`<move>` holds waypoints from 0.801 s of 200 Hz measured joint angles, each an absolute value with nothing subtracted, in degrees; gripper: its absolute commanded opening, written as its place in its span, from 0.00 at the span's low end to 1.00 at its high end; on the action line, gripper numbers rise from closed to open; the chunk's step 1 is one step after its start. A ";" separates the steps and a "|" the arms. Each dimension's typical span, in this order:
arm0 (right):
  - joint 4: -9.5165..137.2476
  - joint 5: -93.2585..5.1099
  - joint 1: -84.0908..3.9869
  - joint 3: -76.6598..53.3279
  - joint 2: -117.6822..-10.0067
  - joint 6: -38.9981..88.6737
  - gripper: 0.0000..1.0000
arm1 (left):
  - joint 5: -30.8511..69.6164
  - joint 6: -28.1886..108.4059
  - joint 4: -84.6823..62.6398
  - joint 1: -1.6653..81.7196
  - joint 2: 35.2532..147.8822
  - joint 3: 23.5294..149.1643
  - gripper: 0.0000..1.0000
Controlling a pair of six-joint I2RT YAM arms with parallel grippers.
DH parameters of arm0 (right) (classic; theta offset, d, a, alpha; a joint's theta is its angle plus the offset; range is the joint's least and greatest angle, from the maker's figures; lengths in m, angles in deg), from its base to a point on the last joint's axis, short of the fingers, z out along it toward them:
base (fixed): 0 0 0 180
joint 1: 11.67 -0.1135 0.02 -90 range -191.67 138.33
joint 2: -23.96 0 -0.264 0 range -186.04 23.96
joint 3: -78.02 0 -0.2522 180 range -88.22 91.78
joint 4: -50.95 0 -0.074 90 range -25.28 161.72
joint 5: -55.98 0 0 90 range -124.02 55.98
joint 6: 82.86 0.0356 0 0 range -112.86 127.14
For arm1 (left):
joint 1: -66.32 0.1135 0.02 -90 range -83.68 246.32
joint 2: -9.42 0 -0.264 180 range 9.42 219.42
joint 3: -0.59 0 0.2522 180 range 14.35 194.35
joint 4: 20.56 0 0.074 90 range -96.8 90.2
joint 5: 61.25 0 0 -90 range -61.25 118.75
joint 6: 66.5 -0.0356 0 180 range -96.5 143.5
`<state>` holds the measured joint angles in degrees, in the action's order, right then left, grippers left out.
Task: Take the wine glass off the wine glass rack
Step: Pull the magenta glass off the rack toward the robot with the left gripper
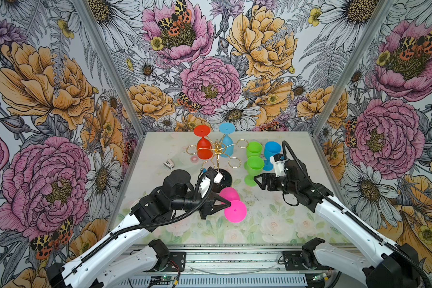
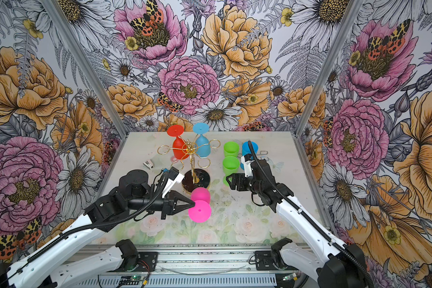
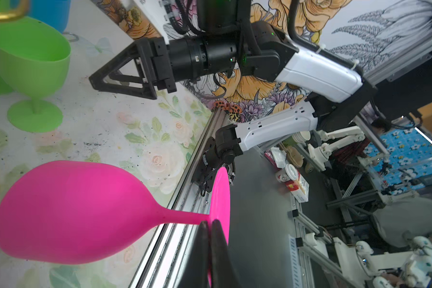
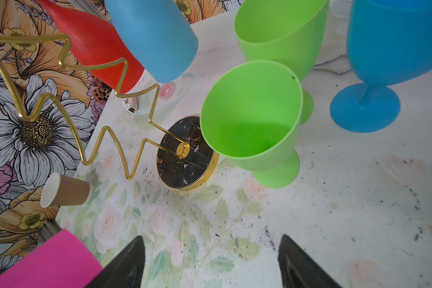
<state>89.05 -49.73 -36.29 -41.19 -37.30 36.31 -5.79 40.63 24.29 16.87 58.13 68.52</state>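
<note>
Pinching slim stem of matte pink wine glass (image 3: 72,212) (bulbous bowl): left fingers (image 3: 202,251); right fingers (image 4: 127,264) spread.

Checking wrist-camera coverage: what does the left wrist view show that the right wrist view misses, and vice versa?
Left wrist only: the left gripper shut on the pink wine glass at its stem. Right wrist only: the red glass hanging from the wine glass rack, and a paper cup standing upright. Both: the pink wine glass, a green glass, the open right gripper.
</note>
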 measured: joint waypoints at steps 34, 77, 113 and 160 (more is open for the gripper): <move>91.76 -53.09 -33.95 -38.13 -38.11 36.77 0.84 | 2.62 25.92 23.98 6.57 58.18 68.98 0.00; 93.01 -59.89 -28.88 -34.42 -38.15 37.84 0.84 | 12.98 9.59 23.00 0.47 57.56 64.78 0.00; 94.87 -64.65 -28.58 -30.55 -40.53 37.75 0.82 | 23.58 -4.16 22.76 -5.10 58.18 60.72 0.00; 96.83 -70.27 -28.66 -28.15 -44.03 37.75 0.76 | 39.61 -20.70 20.71 -12.29 58.42 53.87 0.00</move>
